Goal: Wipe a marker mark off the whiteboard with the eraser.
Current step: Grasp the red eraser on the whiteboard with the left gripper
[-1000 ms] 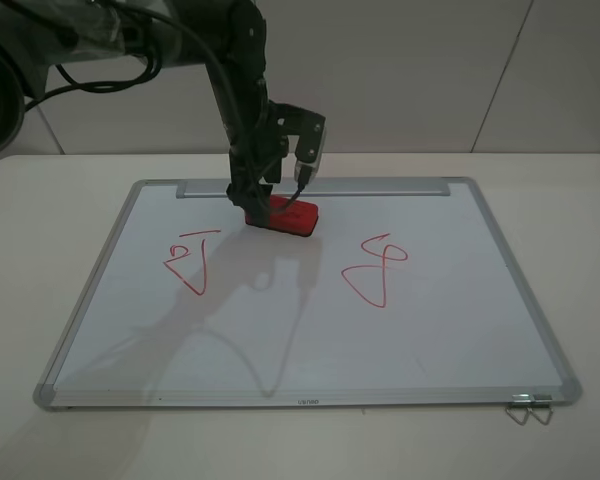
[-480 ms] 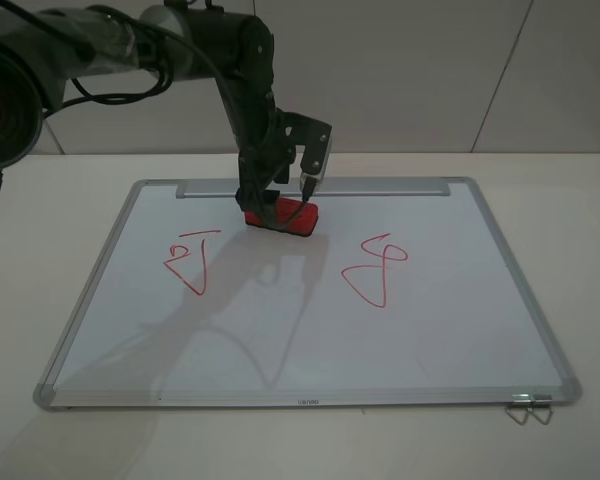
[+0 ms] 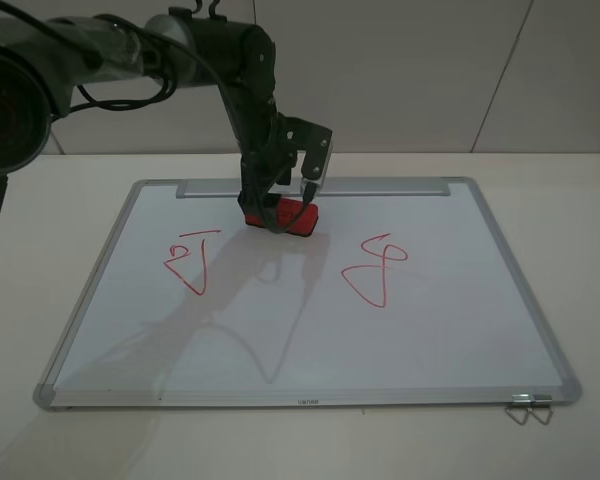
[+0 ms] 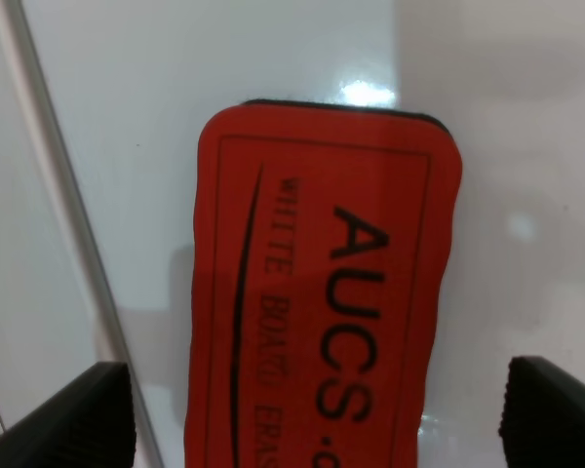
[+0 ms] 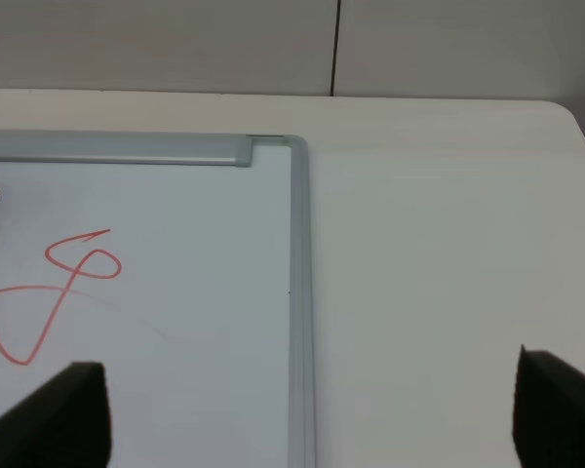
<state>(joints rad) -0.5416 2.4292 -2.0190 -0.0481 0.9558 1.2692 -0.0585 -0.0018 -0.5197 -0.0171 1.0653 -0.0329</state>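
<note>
The red eraser [image 3: 292,215] lies flat on the whiteboard [image 3: 280,330] just in front of its grey tray strip [image 3: 380,187]. My left gripper [image 3: 267,210] hangs low over the eraser. In the left wrist view the eraser [image 4: 322,292] fills the middle with its black lettering up, and the left gripper [image 4: 317,429] is open, a dark fingertip [image 4: 78,419] standing clear of it on each side. The marker mark [image 3: 190,260], a thin red triangle with a bar on top, is on the board's left half. My right gripper [image 5: 302,429] is open out of the head camera's view.
A red looped figure-8 scribble [image 3: 375,270] marks the board's right half and also shows in the right wrist view [image 5: 54,292]. A metal binder clip [image 3: 528,408] hangs off the board's near right corner. Pale tabletop [image 5: 448,244] surrounds the board.
The left arm has shifted slightly right and settled lower over the eraser. The eraser has stayed in place.
</note>
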